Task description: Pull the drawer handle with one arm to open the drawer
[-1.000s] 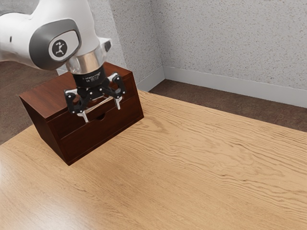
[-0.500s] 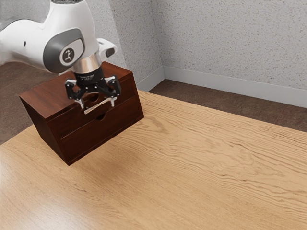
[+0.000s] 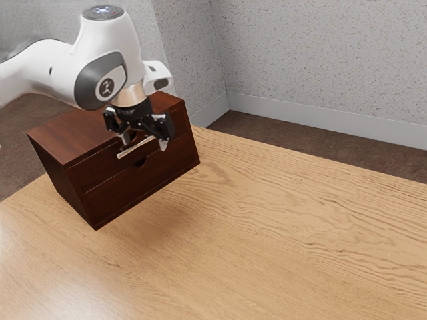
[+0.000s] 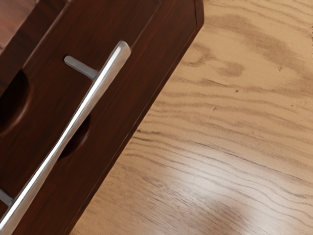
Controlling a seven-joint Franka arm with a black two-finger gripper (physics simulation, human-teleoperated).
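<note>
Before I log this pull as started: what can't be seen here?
Exterior view: whether the black two-finger end effector touches the silver bar handle it overlaps.
Wrist view: one handle end, cut off by the edge.
Both views: whether the dark brown wooden drawer is ajar; gap too small.

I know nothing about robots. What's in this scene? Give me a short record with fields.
arm: white, enters from the exterior view's left
gripper: black, open, just above the handle, not gripping it
handle: silver bar on the drawer front
drawer: looks shut
cabinet: dark wood, stands on the table
table: light wood
</note>
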